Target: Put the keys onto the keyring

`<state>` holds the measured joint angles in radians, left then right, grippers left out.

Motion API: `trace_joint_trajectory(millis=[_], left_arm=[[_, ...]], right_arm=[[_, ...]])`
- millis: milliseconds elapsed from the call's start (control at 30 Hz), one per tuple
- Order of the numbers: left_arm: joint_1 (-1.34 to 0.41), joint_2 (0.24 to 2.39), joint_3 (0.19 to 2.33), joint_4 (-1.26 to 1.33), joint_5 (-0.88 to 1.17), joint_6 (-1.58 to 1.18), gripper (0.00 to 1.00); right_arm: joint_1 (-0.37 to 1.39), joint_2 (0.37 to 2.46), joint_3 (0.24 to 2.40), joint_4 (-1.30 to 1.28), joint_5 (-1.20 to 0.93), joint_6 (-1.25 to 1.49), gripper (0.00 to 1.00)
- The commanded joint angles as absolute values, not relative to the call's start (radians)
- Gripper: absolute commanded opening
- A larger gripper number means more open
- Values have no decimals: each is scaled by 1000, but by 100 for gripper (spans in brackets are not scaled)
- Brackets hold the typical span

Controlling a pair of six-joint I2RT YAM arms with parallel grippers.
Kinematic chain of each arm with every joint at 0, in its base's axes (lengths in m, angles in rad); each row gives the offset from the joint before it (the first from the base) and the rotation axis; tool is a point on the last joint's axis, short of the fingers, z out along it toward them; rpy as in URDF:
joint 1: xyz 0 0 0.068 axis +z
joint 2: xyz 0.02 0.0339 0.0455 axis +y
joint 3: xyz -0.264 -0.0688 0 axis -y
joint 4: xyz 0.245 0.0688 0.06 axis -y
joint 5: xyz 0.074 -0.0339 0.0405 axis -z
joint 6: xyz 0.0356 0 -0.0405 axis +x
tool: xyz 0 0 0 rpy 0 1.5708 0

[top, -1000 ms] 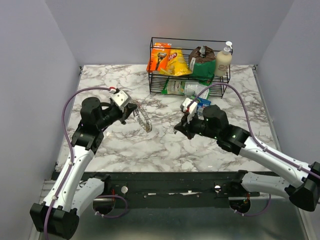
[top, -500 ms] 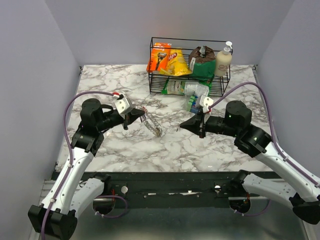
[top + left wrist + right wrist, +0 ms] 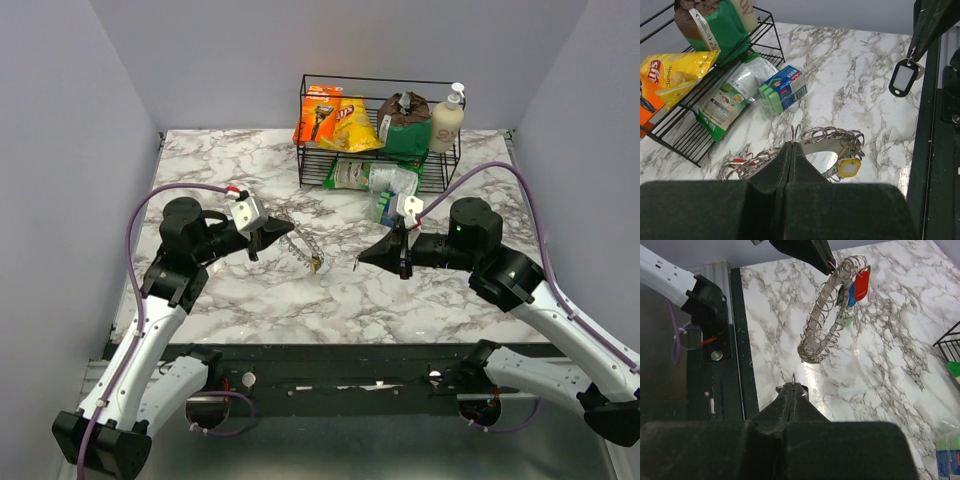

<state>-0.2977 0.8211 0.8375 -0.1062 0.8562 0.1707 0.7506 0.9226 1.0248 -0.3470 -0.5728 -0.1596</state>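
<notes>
Keyring offered for threading
Left gripper (image 3: pixel 272 233) clamps the keyring (image 3: pixel 303 250) aloft; right gripper (image 3: pixel 368 255), pinching a key tag (image 3: pixel 903 77), faces it.

two end effectors (image 3: pixel 277 232) (image 3: pixel 366 257), one keyring (image 3: pixel 303 248), one dark key (image 3: pixel 903 77), one wire basket (image 3: pixel 380 80), one pump bottle (image 3: pixel 446 120), one chip bag (image 3: pixel 356 126).

A robotics lab test cell: plain grey walls (image 3: pixel 60 120) box in a marble-patterned table (image 3: pixel 200 160), two arms bolted to a black rail (image 3: pixel 340 365) along its near edge, a grocery-stocked wire basket (image 3: pixel 312 168) at its far edge.
</notes>
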Motion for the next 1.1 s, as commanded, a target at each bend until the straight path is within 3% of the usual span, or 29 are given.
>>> trace_joint_trajectory(millis=[0,1067], left_arm=[[-321,815,888,-61,911,163,0],[-520,939,994,-107,900,229,0]], right_arm=[[741,927,1054,-365,-597,-181,1],[686,946,1092,-367,-635,-202,1]])
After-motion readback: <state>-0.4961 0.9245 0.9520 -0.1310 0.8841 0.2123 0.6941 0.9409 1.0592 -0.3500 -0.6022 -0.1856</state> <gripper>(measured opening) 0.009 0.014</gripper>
